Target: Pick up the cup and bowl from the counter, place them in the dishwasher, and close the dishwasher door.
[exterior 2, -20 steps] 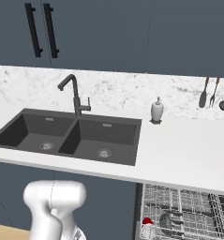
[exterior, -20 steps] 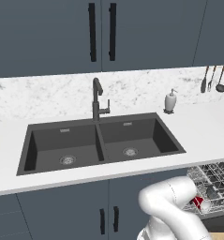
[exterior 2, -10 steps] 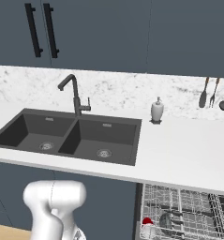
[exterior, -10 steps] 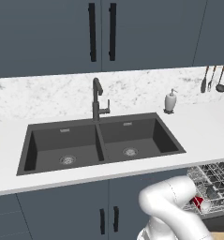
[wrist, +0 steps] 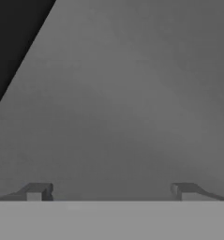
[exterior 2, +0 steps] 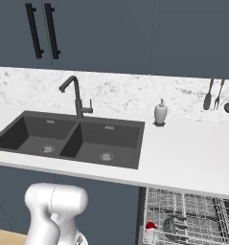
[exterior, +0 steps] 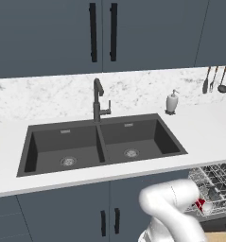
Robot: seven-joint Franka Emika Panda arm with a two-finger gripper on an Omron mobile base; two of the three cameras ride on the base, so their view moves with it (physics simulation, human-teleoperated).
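Right now I've got the gripper point(wrist: 108, 191) fingers spread wide, nothing between them, facing a flat grey surface I can't identify. Cup point(exterior 2: 151, 226) sits in the dishwasher point(exterior 2: 192, 215) wire rack, near its front left corner, below the counter point(exterior 2: 192, 158). Soap bottle point(exterior 2: 160, 113) stands just right of the sink point(exterior 2: 68, 139).

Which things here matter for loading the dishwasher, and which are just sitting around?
Job:
cup, lying in the rack
dishwasher, rack pulled out
counter
claw, open, nothing between its tips

Bystanders:
soap bottle
faucet
sink
hanging utensils
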